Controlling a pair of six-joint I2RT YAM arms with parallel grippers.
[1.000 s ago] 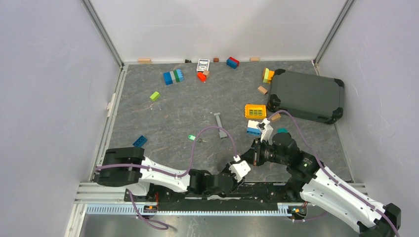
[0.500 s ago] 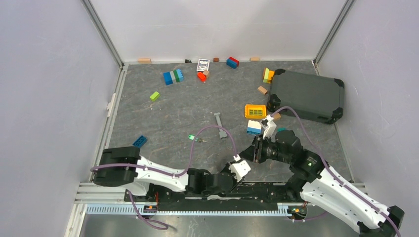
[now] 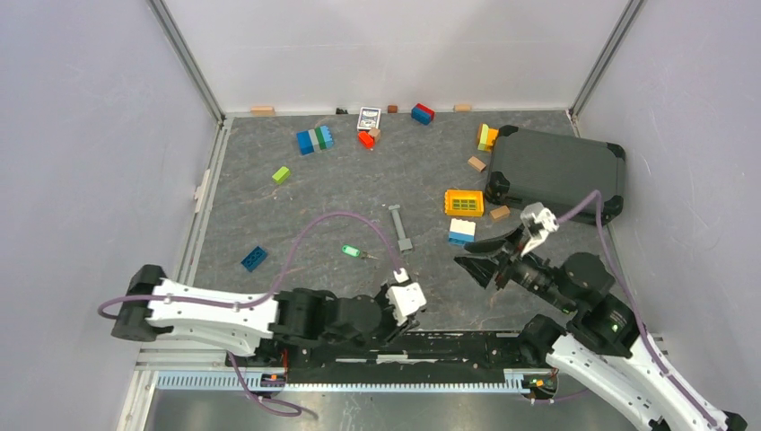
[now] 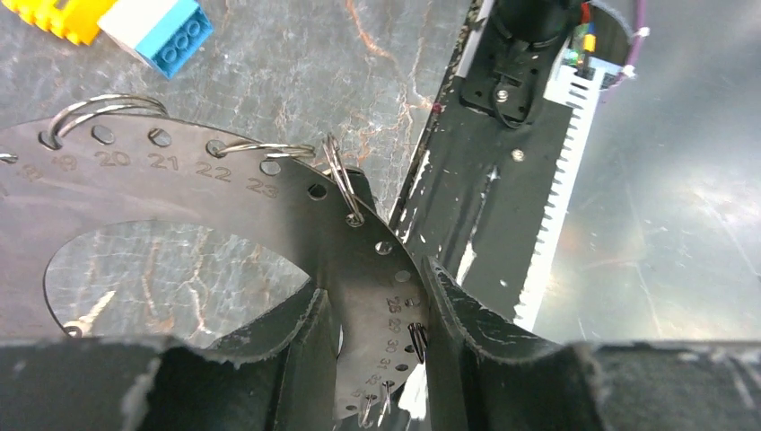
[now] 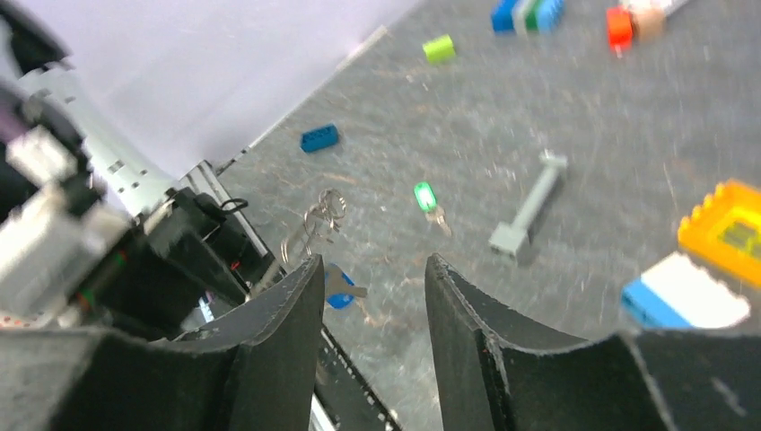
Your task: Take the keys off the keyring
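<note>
Evidently, thin silver keyring (image 4: 337,172) threads numbered plate (image 4: 233,189).

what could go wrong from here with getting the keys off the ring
1. The left jaws pinch only a narrow band of the numbered metal plate carrying the keyring; a tug could twist it loose.
2. It hangs near the table's edge by the black base frame; a freed key might drop off the table.
3. The right jaws are open and empty; the blue-headed key is small, so a grasp could miss.
</note>
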